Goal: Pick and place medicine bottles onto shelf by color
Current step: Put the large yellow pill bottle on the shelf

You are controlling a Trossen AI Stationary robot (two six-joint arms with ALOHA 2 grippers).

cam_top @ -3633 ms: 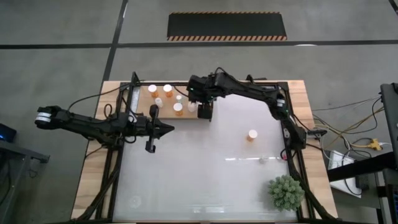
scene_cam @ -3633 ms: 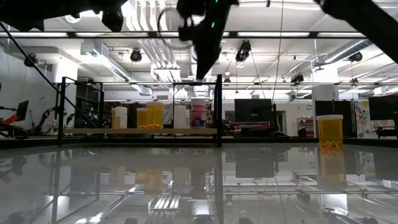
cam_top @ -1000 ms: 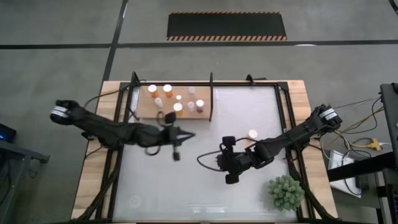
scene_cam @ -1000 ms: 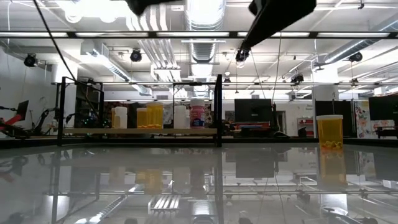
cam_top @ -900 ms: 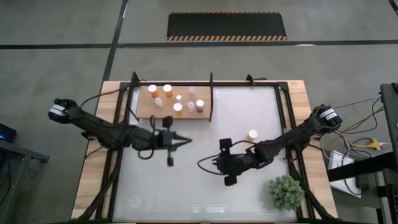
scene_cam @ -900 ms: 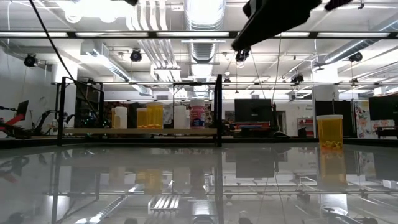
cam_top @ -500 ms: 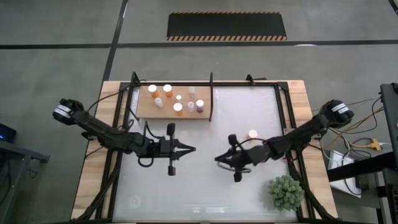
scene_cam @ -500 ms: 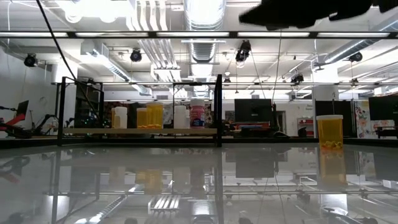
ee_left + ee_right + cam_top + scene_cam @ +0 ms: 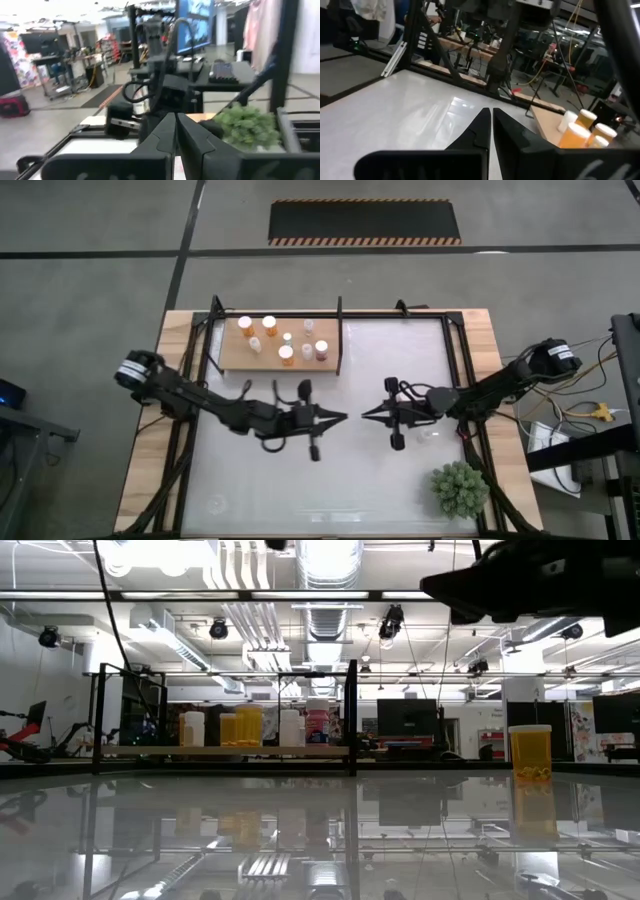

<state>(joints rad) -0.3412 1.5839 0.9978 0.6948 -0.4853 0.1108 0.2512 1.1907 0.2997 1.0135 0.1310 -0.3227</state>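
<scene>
Both arms hang over the mid tabletop (image 9: pixel 300 480), tips facing each other w/ a clear gap between. Left end effector (image 9: pixel 343 418) sits just left of centre, fingers (image 9: pixel 167 131) pressed together, nothing held. Right end effector (image 9: pixel 365 413) is just right of centre, also pinched shut and empty; its wrist view shows the two fingers (image 9: pixel 482 125) meeting at a point over bare white surface.

Shelf (image 9: pixel 232 352), pale wood w/ black frame, is at the far left of the tabletop. Eight bottles stand on it, all white-capped: two orange ones (image 9: pixel 245 325) at the far left end, whitish ones (image 9: pixel 255 345) in the middle, a bigger orange one (image 9: pixel 286 355) at the near edge, and a maroon one (image 9: pixel 321 349) toward the right end. In the low view they line up along the board as white, orange, orange, white, pinkish-red (image 9: pixel 318 726), left to right.

Low view also shows one orange bottle (image 9: pixel 530 753) standing alone on the tabletop, well right of the shelf, upright, pills at the bottom. In the high view it's hidden under the right arm, can't make it out there.

Plant (image 9: pixel 459 489) sits at the near right corner, apart from everything; it also shows in the left wrist view beyond the other arm.
</scene>
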